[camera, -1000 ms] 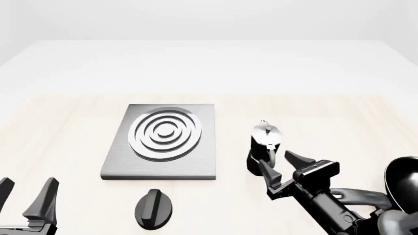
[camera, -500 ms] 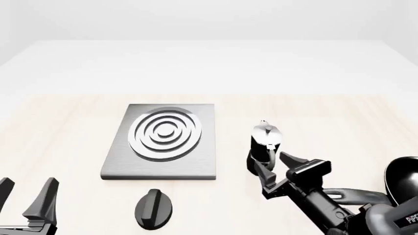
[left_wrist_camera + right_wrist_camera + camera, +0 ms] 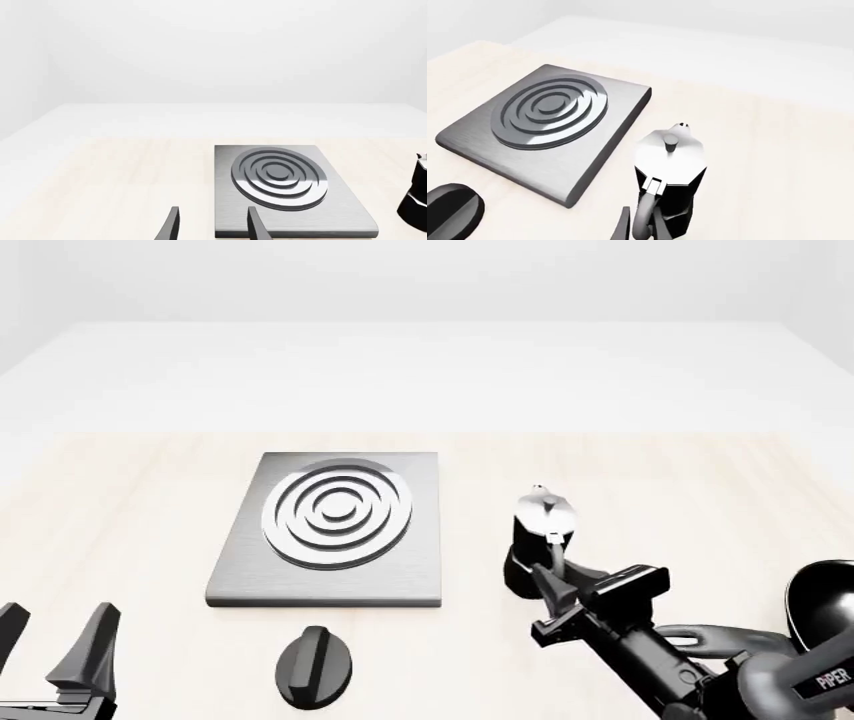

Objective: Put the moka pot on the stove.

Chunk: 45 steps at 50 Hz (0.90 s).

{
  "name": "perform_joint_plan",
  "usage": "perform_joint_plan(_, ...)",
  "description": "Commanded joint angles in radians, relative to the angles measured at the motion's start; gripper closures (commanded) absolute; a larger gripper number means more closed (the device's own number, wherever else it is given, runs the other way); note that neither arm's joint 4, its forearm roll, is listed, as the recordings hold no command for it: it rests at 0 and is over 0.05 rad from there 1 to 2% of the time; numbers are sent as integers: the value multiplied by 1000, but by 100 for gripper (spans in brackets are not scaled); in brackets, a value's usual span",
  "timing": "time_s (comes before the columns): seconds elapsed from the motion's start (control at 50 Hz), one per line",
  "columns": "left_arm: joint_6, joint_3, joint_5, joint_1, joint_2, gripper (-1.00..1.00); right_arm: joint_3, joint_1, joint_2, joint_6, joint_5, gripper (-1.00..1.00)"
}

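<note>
Right gripper (image 3: 558,580) closing narrow around moka pot (image 3: 539,537) handle; pot standing on tabletop (image 3: 667,490) beside stove (image 3: 334,530); left gripper (image 3: 54,640) gaping wide.

On the pale wooden counter (image 3: 134,500), the flat grey square stove (image 3: 400,570) lies left of the small black silver-lidded moka pot (image 3: 543,515); the black oval knob (image 3: 314,665) sits before the stove, seemingly apart from it

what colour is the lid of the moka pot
Shiny silver, on a black body. The moka pot lid shows best in the right wrist view.
</note>
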Motion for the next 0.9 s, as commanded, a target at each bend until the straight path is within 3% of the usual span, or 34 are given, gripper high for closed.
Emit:
perform_joint_plan(0.02, 0, 0, 0, 0, 0, -100, 25, 4, -45, -19, 0, 100)
perform_joint_plan(0.06, 0, 0, 0, 0, 0, -100, 36, 7, -69, -23, 0, 100)
perform_joint_plan(0.12, 0, 0, 0, 0, 0, -100, 63, 20, -136, -76, 0, 100)
perform_joint_plan(0.44, 0, 0, 0, 0, 0, -100, 98, 31, -235, -133, 0, 100)
perform_joint_plan(0.46, 0, 0, 0, 0, 0, -100, 123, 27, -303, -172, 0, 100)
perform_joint_plan(0.9, 0, 0, 0, 0, 0, -100, 105, 49, -343, -178, 0, 100)
